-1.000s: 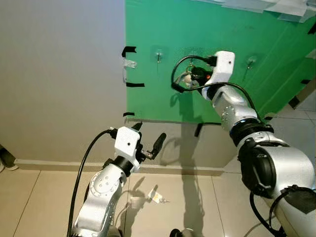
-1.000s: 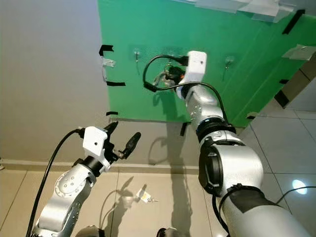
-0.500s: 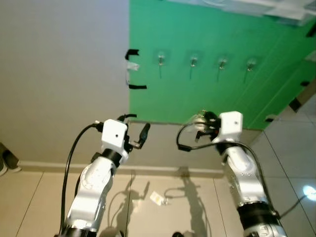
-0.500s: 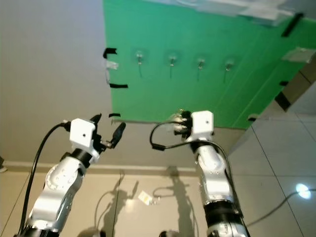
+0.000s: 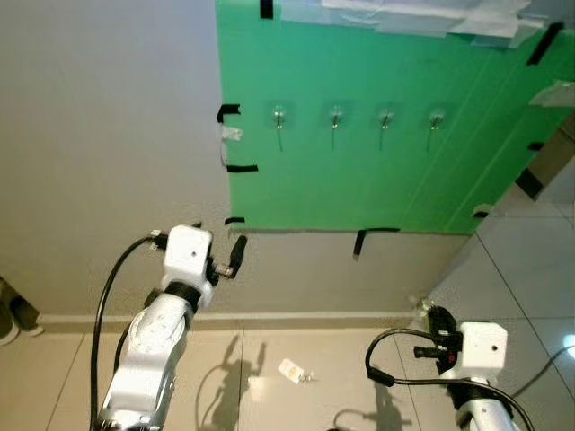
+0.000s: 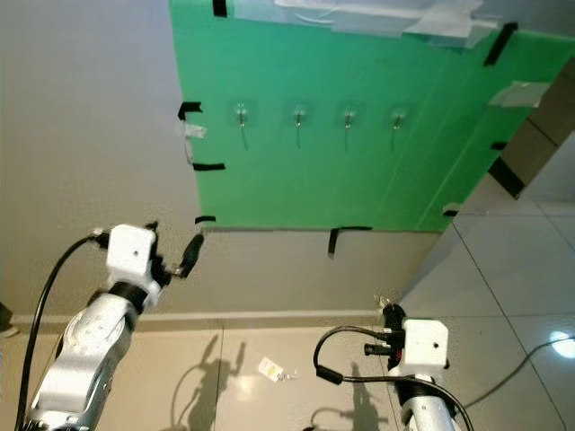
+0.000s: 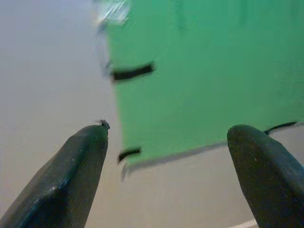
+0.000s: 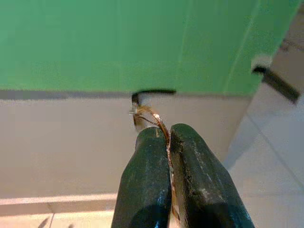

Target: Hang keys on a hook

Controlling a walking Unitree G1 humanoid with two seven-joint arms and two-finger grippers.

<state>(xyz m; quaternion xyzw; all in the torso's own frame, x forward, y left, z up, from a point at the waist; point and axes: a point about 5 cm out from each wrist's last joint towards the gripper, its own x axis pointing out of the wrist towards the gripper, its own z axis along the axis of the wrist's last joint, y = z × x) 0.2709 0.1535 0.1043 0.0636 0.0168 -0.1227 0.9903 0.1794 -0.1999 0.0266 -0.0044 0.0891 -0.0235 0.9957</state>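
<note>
Right wrist view: the right gripper (image 8: 168, 137) has its two black fingers pressed together on a thin metal key ring (image 8: 151, 116), whose loop sticks out past the fingertips. Left wrist view: the left gripper (image 7: 166, 142) has its fingers spread wide with nothing between them, facing the lower corner of the green panel (image 7: 213, 71). Head views: the right gripper (image 5: 431, 319) sits low, well clear of the floor, well below four hooks (image 5: 334, 117) set in a row on the green panel (image 5: 377, 180). A small tag-like object (image 5: 291, 371) lies on the beige floor tiles (image 5: 63, 359). Black tape strips (image 5: 241, 168) mark the panel's edges on the grey wall (image 5: 108, 135).
</note>
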